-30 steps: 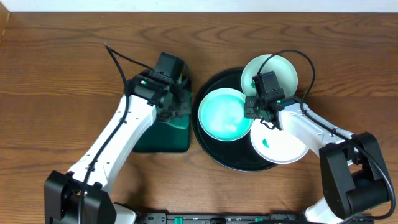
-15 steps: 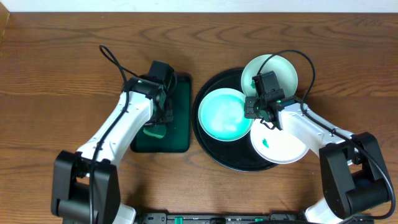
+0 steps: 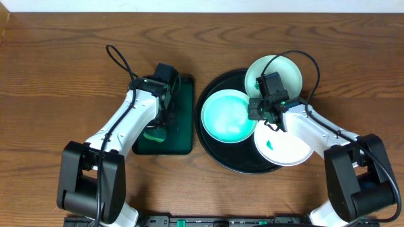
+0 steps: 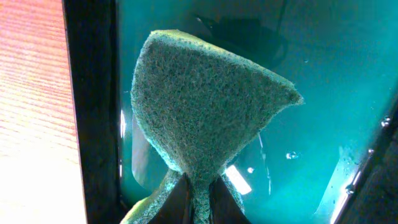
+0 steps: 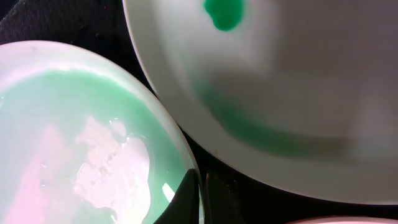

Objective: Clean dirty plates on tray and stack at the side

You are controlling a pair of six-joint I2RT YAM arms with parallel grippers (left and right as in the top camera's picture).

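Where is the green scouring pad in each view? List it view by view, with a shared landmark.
Overhead: scouring pad left of centre, over the dark green tray.
Left wrist: the pad fills the centre, pinched low by the left gripper.
Right wrist: not in it.
Landmark: the dark green tray, in overhead and left wrist.

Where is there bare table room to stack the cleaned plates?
Bare wood lies left of the green tray, toward the left edge of the table, and in the far right corner beyond the black tray. The black tray is crowded with three plates; the gap between trays is narrow.
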